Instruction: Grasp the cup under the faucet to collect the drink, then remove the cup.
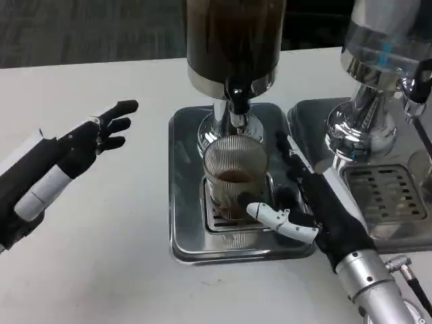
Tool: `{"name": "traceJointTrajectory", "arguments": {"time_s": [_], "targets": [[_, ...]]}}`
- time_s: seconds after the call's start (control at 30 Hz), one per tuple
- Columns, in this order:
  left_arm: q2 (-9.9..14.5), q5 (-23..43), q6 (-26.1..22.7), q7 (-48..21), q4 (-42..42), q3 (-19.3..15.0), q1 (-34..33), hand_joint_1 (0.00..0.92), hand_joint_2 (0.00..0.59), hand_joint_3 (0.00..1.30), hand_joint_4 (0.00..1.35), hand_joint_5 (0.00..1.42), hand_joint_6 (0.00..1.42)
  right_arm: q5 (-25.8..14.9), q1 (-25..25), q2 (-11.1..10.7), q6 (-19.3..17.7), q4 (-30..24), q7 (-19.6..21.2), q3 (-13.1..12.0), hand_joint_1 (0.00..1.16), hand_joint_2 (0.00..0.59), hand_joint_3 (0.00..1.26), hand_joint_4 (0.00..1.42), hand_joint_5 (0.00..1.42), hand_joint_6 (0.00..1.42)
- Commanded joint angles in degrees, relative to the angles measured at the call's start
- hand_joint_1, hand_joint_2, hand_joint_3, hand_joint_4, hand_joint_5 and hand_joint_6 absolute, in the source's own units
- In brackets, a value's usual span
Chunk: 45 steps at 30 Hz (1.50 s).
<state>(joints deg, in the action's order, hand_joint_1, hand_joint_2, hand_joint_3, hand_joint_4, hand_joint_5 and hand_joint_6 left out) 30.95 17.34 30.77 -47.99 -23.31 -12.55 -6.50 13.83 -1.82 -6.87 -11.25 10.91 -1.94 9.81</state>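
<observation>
Cup (235, 179) under faucet (237, 102) on drip tray (185, 202), ribbed clear glass, a little dark drink inside; judged rigid, breakable, slippery wet. Right hand (304, 209) open at lower right side; grip mid-wall, keep upright. Left hand (94, 138) far left, fingers apart, empty.

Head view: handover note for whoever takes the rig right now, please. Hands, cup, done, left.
Right hand: open beside the ribbed clear glass cup, thumb across its front, fingers behind its right side.
Left hand: holds nothing, fingers spread, above the white table well left of the tray.
Cup: upright on the grate of the silver drip tray, under the black faucet of the dark drink dispenser. A shallow layer of brown drink is in it.
Done: right hand brought to the cup, filling begun.
Left: grasp the cup, finish collecting, then lift the cup away.
</observation>
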Motion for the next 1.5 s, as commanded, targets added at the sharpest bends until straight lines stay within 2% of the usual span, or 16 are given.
{"name": "traceJointTrajectory", "arguments": {"time_s": [0.03,0.47,0.8,1.13,1.5], "targets": [[0.19,-0.78,0.41,0.91,-0.59,-0.29,1.19,0.000,0.058,0.11,0.00,0.04,0.09,0.42,-1.52,0.61,-1.58,2.14,1.21,0.10,0.71,0.201,0.00,0.00,0.00,0.03],[0.68,-0.82,-0.14,1.55,-1.25,-0.48,2.28,0.000,0.068,0.13,0.01,0.05,0.09,-0.87,-5.53,2.14,-4.56,9.12,1.05,-0.28,0.71,0.191,0.00,0.00,0.00,0.04],[1.20,-0.80,-0.64,2.00,-1.41,-1.00,3.14,0.000,0.075,0.14,0.02,0.06,0.09,-2.61,-8.91,2.14,-7.70,15.02,-0.69,-0.06,0.70,0.184,0.00,0.00,0.00,0.04],[1.77,-0.91,-1.22,2.26,-1.82,-1.27,3.46,0.000,0.079,0.16,0.03,0.07,0.10,-2.18,-10.59,2.45,-9.97,19.22,-0.93,0.32,0.69,0.182,0.00,0.00,0.00,0.07],[2.68,-0.99,-1.91,2.22,-2.41,-1.74,3.60,0.000,0.080,0.17,0.05,0.07,0.11,-2.84,-13.10,4.08,-15.29,26.54,-1.37,0.42,0.69,0.182,0.00,0.00,0.00,0.14]]}}
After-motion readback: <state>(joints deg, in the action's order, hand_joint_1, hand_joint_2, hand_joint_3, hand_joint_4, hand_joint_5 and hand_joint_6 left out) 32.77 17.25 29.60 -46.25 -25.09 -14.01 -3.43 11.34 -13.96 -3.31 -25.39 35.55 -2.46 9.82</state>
